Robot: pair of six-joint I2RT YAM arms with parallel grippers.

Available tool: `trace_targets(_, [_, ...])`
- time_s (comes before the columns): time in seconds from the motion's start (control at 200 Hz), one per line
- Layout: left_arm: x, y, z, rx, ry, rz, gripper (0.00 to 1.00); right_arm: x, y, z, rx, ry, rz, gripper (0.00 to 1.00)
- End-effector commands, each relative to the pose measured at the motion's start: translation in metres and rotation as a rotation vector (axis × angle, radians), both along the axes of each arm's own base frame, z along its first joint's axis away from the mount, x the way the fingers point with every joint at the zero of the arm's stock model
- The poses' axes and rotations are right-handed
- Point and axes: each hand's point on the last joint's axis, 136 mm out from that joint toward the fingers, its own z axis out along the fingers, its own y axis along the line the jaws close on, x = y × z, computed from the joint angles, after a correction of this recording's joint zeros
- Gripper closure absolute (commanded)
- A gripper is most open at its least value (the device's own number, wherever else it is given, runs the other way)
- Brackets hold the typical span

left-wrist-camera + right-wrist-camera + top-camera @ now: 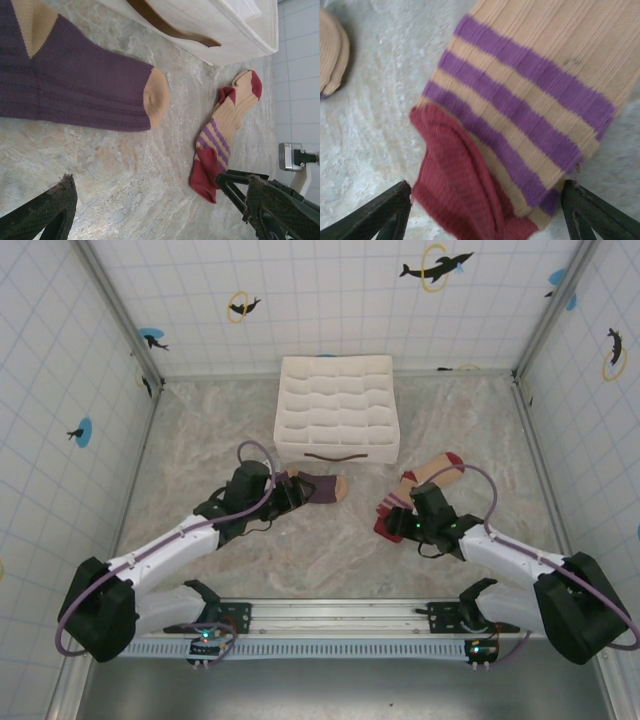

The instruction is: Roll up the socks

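The dark purple sock (318,487) lies flat in front of the box, its tan toe (156,97) pointing right. My left gripper (295,491) hovers at the sock's left part, open; in the left wrist view the left gripper (160,217) has only bare table between its fingers. The beige sock (428,478) lies diagonally to the right, its dark red cuff (460,185) nearest me, below purple stripes. My right gripper (393,524) is open and low over that cuff. In the right wrist view the right gripper (487,220) has a finger on either side of the cuff.
The white gridded organiser box (337,408) with a brown handle (335,454) stands behind the socks at the table's middle back. Tiled walls close in the left, right and far sides. A metal rail (330,618) runs along the near edge.
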Motion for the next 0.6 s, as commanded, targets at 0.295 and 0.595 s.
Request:
trace_targets(0.295, [-0.017,-0.045,-0.015,-0.136,0.086,-0.191,0.33,0.002,-0.022,0.047,-0.204,-0.087,0.044,0.2])
trace_targets(0.595, [-0.023,-0.084,-0.022,-0.17,0.138,-0.236,0.46,0.011,0.001,0.029,-0.193,-0.196,0.239,0.58])
